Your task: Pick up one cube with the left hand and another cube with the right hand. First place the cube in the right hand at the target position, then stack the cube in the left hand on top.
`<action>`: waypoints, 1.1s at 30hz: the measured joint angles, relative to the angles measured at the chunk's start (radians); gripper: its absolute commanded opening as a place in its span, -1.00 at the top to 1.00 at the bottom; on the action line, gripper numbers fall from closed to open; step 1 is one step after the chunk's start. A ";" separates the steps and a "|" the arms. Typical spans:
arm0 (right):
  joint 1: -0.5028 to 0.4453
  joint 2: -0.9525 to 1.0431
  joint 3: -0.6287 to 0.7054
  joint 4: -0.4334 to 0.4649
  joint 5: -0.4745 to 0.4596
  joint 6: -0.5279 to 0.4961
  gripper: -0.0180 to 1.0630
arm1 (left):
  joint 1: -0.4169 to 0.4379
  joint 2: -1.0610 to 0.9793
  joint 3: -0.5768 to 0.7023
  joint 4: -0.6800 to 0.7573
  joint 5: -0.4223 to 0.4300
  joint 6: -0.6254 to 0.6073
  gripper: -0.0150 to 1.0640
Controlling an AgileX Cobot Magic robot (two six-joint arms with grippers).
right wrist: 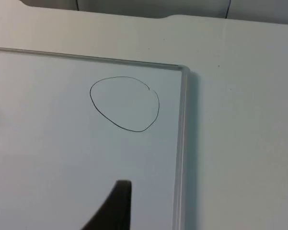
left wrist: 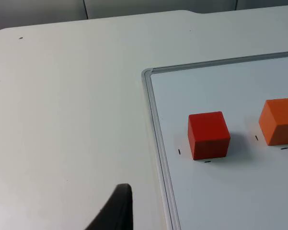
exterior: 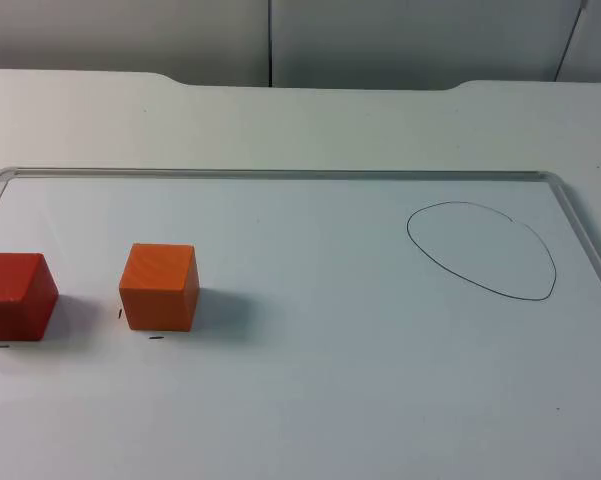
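Note:
A red cube (exterior: 15, 295) sits at the left edge of the whiteboard (exterior: 310, 400), and an orange cube (exterior: 160, 285) stands just to its right, a small gap between them. A hand-drawn black oval (exterior: 480, 250) marks the board's right side. My left gripper (left wrist: 116, 211) hangs over the bare table just outside the board's left rim, well short of the red cube (left wrist: 208, 135) and the orange cube (left wrist: 279, 120). My right gripper (right wrist: 116, 206) hovers over the board near its right rim, short of the oval (right wrist: 125, 103). Neither gripper holds a cube.
The whiteboard has a thin metal frame (exterior: 280, 174) and lies flat on the white table (exterior: 300, 120). A grey partition wall (exterior: 270, 40) closes the far side. Small black tick marks (exterior: 156, 337) sit beside the cubes.

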 measured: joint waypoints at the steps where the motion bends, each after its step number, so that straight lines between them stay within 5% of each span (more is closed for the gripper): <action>1: 0.000 0.000 0.000 0.000 0.000 0.000 -0.97 | 0.000 0.000 0.000 0.000 0.000 0.000 -0.98; 8: 0.000 0.011 -0.031 0.033 -0.029 -0.009 -0.92 | 0.000 0.000 0.000 0.000 0.000 0.000 -0.98; 18: 0.000 0.357 -0.181 0.232 -0.095 -0.205 -0.86 | 0.000 0.000 0.000 0.000 0.000 0.000 -0.98; 26: 0.000 0.862 -0.521 0.433 -0.131 -0.437 -0.86 | 0.000 0.000 0.000 0.000 0.000 0.000 -0.98; 33: 0.037 1.207 -0.840 0.497 -0.122 -0.515 -0.86 | 0.000 0.000 0.000 0.000 0.000 0.000 -0.98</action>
